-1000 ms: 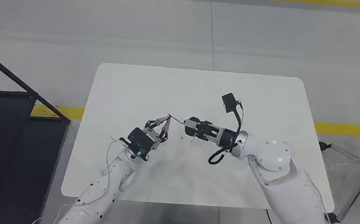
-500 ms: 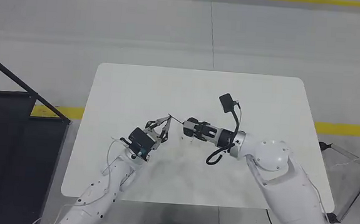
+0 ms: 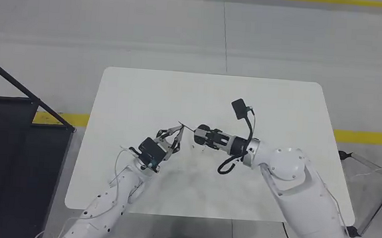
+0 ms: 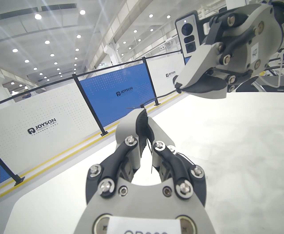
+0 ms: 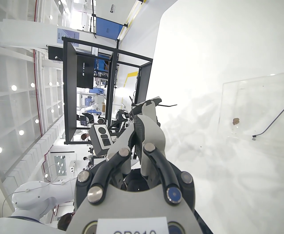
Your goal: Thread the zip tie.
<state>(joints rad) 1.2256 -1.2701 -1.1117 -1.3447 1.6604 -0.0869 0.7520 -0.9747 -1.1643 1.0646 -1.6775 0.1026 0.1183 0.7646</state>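
Left wrist view: gripping the zip tie [image 4: 150, 166] with left fingers [image 4: 131, 124] and right fingers [image 4: 199, 64], both clamped shut, above tabletop [image 4: 221, 144]; seemingly already threaded.

txt: logo on wall panels [image 4: 42, 128] | left gripper [image 4: 143, 110] label [image 4: 144, 227] cut off, prob. unreadable | right gripper [image 5: 138, 115] same

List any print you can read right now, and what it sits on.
On the left hand, base label: cut off at the picture's edge, unreadable.
On the right hand, base label: also cut off, unreadable.
On the right hand's side, small sticker: too small to read.
On the fence panels: a brand logo, not quoted here.
On the zip tie and table: none.
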